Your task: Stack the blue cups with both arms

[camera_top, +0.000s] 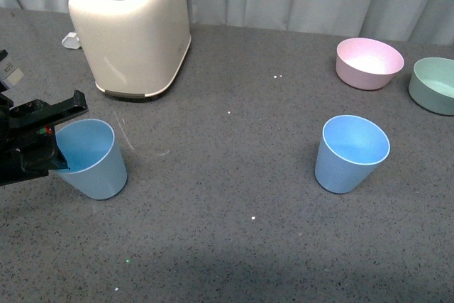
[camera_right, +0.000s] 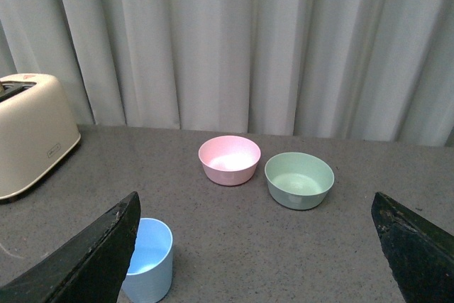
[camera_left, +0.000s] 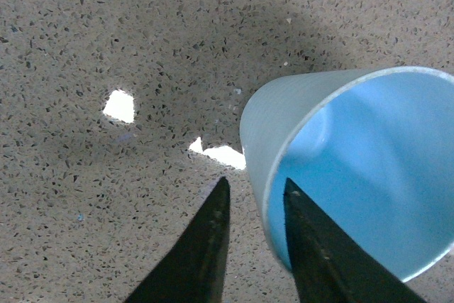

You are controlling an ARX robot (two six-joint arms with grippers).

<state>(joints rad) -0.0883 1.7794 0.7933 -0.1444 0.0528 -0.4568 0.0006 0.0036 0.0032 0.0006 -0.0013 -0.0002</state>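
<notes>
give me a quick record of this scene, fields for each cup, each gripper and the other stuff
left cup: in front of the toaster, rim straddled by the left gripper
right cup: upright, standing free
left gripper: open, one of its fingers outside the wall, one inside
right gripper: open wide, empty
bowls: pink bowl and green bowl, behind the right cup
stacked: not yet

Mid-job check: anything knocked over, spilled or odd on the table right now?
Nothing stands out. The left blue cup, its rim straddled by the left pincer, and the right blue cup both stand open side up. Only a few white specks dot the table.
</notes>
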